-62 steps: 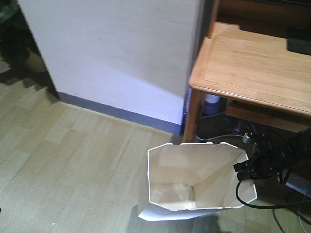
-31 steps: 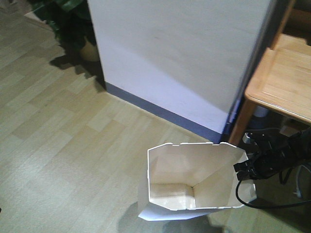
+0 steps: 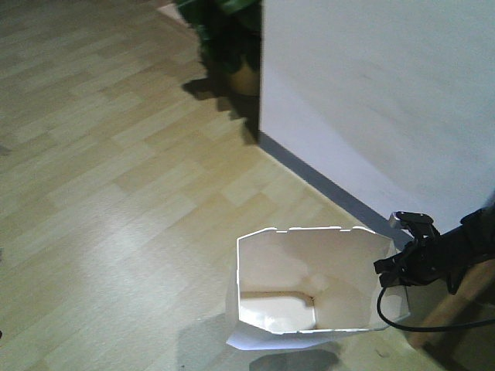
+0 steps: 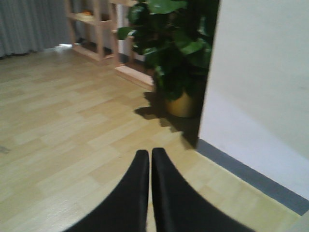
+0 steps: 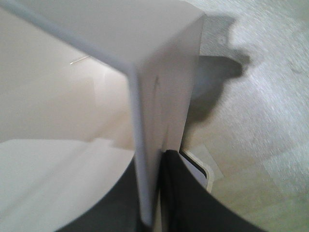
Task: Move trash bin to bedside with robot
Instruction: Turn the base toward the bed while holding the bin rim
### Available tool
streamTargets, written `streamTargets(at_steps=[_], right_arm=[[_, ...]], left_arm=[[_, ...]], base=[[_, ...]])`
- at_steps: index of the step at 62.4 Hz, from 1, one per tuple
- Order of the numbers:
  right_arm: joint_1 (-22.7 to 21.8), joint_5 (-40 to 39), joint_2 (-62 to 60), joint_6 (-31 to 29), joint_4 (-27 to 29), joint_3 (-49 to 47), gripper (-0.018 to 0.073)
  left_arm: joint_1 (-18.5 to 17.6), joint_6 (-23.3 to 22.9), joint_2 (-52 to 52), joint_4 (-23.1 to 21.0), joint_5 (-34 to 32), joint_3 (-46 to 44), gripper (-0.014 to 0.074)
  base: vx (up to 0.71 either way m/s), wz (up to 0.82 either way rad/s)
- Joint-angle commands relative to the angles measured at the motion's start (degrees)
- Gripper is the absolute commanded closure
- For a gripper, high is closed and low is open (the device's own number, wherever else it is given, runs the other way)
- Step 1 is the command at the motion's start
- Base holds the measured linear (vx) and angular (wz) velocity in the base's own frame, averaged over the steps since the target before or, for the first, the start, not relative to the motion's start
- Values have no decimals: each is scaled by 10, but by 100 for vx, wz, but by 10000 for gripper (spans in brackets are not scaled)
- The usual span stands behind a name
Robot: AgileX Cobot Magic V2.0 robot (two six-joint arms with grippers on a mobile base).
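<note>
Exterior front-facing view: white tapered plastic trash bin [image 3: 309, 263] sits low in frame on a pale wood-plank floor [image 3: 116, 193], open end up and cream inside showing. Whether its base touches the planks cannot be told. The right claw [image 3: 398, 267] sits at the bin's right-hand rim. In the right wrist view, the right claw [image 5: 153, 193] is pinching that thin side wall, with one black finger inside the bin and one outside. In the left wrist view, the left claw [image 4: 149, 164] has its fingers pressed together on nothing and is well apart from the bin. Beyond the bin stands a white wall [image 3: 387, 93] with a grey skirting strip [image 3: 325, 182]. Farther beyond is a dark green potted plant [image 3: 224, 31]. No bed is in view, so the carry is judged unfinished. Hazards follow. The hold is a single pinch on one flexible wall, off-centre, so the bin may swing, tilt or slide out of the fingers if the base turns sharply or the bin's foot catches a plank joint. A black cable [image 3: 418, 328] loops just beside the bin's right-hand corner and could snag it. The wall beyond is near enough to clip the rim in a turn.
</note>
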Motion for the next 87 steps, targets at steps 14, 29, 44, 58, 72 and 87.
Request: streamTargets(at_steps=[14, 29, 44, 58, 72, 87], right_arm=[[-1, 121, -44, -1, 22, -5, 564], [-1, 121, -44, -1, 22, -5, 564], [-1, 121, -44, -1, 22, -5, 564], [-1, 121, -44, -1, 22, -5, 564], [-1, 121, -44, -1, 22, -5, 564], [-1, 121, -44, -1, 22, -5, 564]], left_arm=[[0, -3, -8, -3, -40, 11, 602], [0, -3, -8, -3, -40, 11, 602], [0, -3, -8, -3, -40, 11, 602], [0, -3, -8, -3, -40, 11, 602], [0, -3, -8, -3, -40, 11, 602], [0, -3, -8, -3, -40, 11, 602]], base=[[9, 64], [7, 57], [9, 45], [13, 40], [18, 30], [24, 16]])
